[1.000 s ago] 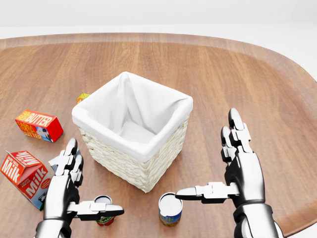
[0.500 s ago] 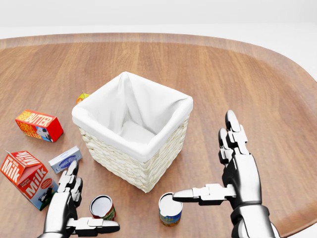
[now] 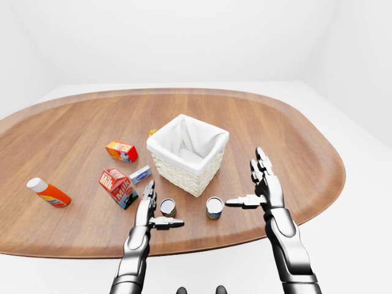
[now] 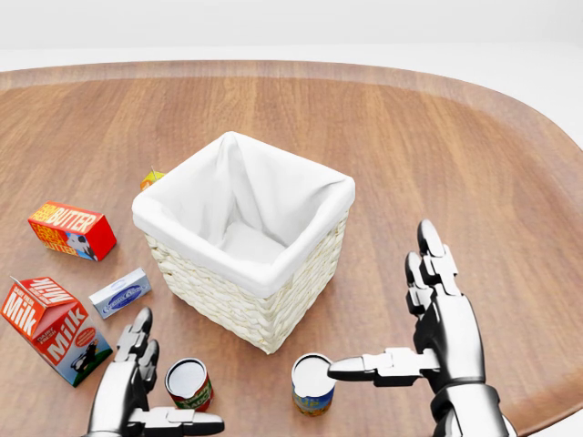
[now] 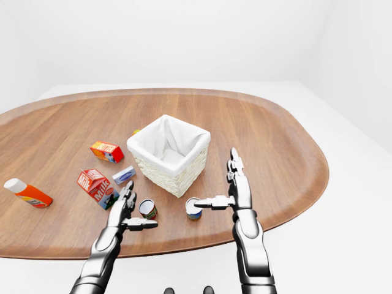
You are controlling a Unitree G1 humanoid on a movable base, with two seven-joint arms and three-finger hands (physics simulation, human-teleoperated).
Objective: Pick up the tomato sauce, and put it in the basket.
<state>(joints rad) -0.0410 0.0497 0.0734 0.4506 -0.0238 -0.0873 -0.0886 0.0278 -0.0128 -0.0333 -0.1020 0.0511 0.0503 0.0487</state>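
Tomato sauce, likely the red-labelled tin (image 4: 189,383), stands upright on the wooden table (image 4: 437,137) just beside the left hand (image 4: 137,396), fingers spread, not clamped. Right hand (image 4: 428,337) also open, empty. White-lined wicker basket (image 4: 241,246) empty; grasp, lift and drop remain.

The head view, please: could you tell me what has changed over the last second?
The left hand has drawn back toward the bottom edge, uncovering the red-labelled can and the small blue box. The right hand slipped slightly lower, thumb still over the other can. Both hands stay open; basket, cartons and cans have not moved.
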